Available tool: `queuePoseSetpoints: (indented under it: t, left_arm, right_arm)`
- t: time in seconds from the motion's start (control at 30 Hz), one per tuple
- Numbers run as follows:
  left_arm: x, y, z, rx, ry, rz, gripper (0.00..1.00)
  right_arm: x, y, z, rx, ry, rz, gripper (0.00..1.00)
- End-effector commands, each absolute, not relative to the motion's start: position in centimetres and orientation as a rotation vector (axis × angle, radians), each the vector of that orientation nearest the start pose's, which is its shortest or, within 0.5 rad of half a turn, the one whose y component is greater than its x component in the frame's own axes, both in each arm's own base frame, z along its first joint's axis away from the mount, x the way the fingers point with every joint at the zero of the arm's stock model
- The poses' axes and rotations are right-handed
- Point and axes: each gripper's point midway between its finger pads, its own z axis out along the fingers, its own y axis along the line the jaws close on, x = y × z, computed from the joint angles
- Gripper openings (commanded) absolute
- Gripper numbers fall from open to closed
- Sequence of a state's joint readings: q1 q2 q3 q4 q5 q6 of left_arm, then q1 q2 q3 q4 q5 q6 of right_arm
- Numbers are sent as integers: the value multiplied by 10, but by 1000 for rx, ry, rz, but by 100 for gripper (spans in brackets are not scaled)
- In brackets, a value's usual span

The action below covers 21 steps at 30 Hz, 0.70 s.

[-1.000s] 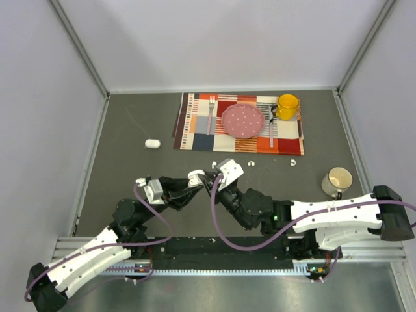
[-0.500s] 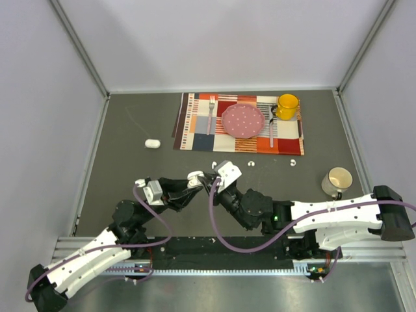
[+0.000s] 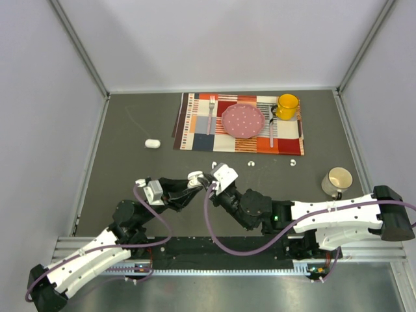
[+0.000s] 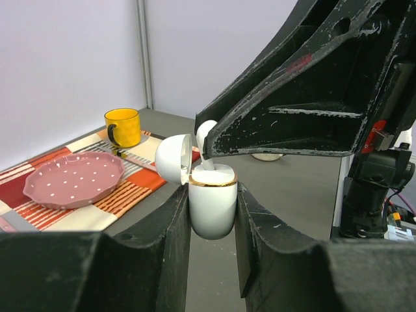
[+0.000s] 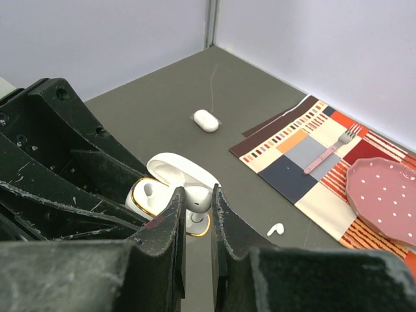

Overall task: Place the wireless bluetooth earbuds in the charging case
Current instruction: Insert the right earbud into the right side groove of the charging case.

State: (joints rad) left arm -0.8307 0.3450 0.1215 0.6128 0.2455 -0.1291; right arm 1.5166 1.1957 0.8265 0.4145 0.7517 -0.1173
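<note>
My left gripper (image 4: 212, 218) is clamped tight on the body of the open charging case (image 4: 212, 195). It holds the case off the table toward the near edge, lid (image 4: 174, 158) flipped back and mouth up, probably so my other arm can reach the wells from above. My right gripper (image 5: 195, 209) is almost closed, pinching 1 earbud (image 5: 197, 197) stem-down right at the case's mouth. I can't tell if it is seated. The other well seems empty, not sure.

Counts:
- 2 cases: 1 in my grip, 1 closed case (image 3: 152, 143) toward the table's left edge.
- 3 loose buds mid-table, just off the placemat's (image 3: 188, 130) near edge: left bud (image 3: 215, 163), middle bud (image 3: 250, 163), right bud (image 3: 292, 162).
- 1 dotted plate (image 3: 243, 121), 1 yellow mug (image 3: 286, 106), 1 fork (image 3: 210, 114).
- 1 beige cup (image 3: 337, 181) by the right edge.
</note>
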Motion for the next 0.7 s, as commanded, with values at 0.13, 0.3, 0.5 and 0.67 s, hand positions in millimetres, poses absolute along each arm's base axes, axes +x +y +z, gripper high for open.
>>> queuePoseSetpoints:
  t: [0.13,0.3,0.5,0.67]
  left_arm:
    - [148,-214,295,539,973,-944,0]
    - [149,-214,294,541,977,-942,0]
    - [149,-214,295,537,976,-939,0]
    - [151,-212,295,525,976,-926,0]
  right_arm:
    - [132,372,292,-707,1460,552,0]
    - [133,373,293,-666,1496,564,0]
    - [131,377,290,-647,1549,581,0]
    - [132,375,298,-586,1584,611,0]
